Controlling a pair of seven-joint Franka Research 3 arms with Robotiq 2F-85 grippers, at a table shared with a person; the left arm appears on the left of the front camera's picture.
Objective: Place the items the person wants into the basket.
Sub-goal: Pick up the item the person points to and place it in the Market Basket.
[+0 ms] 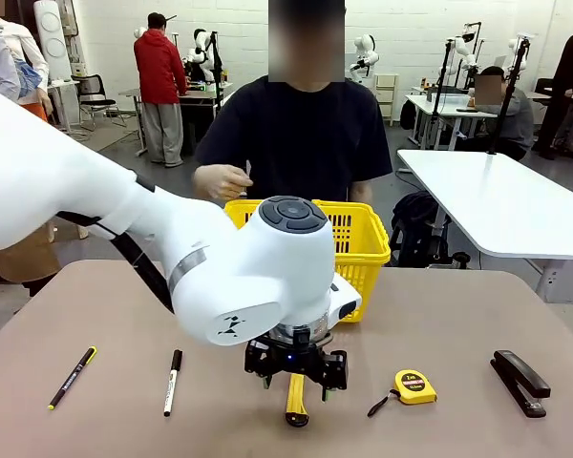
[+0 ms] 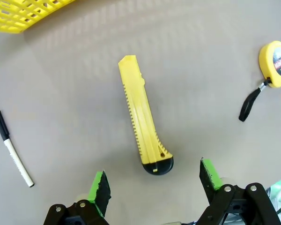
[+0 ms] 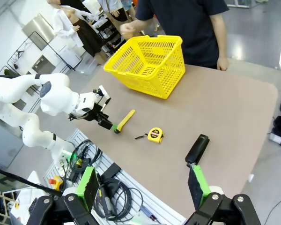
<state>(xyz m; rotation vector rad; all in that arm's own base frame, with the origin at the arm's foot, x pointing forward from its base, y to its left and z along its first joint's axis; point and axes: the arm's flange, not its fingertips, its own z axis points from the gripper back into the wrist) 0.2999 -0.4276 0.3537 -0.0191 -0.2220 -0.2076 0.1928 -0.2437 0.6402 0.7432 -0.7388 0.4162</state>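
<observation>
The yellow-and-black utility knife (image 2: 143, 119) lies flat on the table, its black end between the green pads of my open left gripper (image 2: 153, 185). In the front view the left gripper (image 1: 296, 367) hovers just above the knife (image 1: 296, 403) at the table's near middle. The yellow tape measure (image 1: 415, 385) lies to its right and the black stapler (image 1: 520, 382) farther right. The yellow basket (image 1: 363, 243) stands at the far edge in front of the person (image 1: 306, 124). My right gripper (image 3: 143, 185) is open, high above the table's side, overlooking the knife (image 3: 125, 119), tape measure (image 3: 154, 134), stapler (image 3: 196, 149) and basket (image 3: 147, 63).
A black-and-yellow pen and a white pen with a black cap (image 1: 72, 378) (image 1: 173, 382) lie at the near left of the table. The person's hand (image 1: 224, 181) is raised beside the basket's left corner. One pen (image 2: 11, 154) and the basket's corner (image 2: 23, 14) appear in the left wrist view.
</observation>
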